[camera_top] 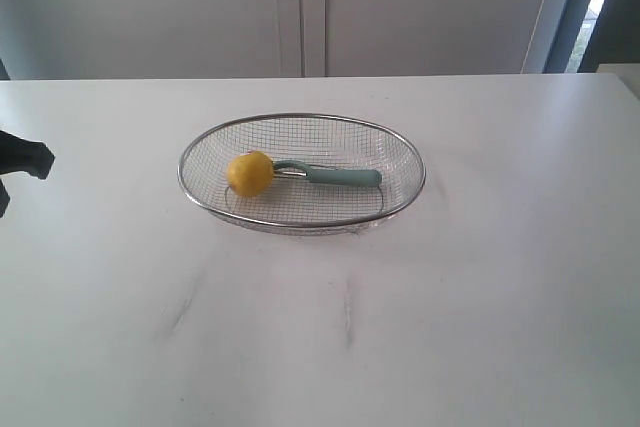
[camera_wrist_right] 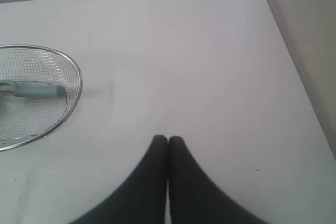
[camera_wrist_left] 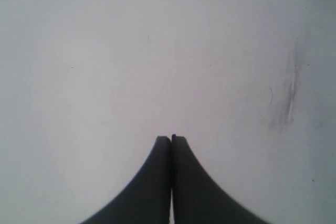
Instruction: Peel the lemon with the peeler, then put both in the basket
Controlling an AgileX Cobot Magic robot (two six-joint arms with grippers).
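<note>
I see lemon [camera_top: 249, 173] and peeler [camera_top: 335, 176] lying in basket [camera_top: 375, 142], peeler head just beside lemon | left jaws clenched, empty, over bench [camera_top: 480, 297] | right jaws clenched, empty, near basket

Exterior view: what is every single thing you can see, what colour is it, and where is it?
basket: one, silver wire mesh, middle of the table
lemon: one, yellow, inside the basket, at its left end
peeler: one, pale teal, lying inside the basket, its head against the lemon
table: one, white, under everything
smudges: two, faint grey, on the table in front of the basket
wall panels: pale grey, behind the table
left gripper: one, black, fingers shut and empty, over bare table left of the basket
right gripper: one, black, fingers shut and empty, over bare table beside the basket
</note>
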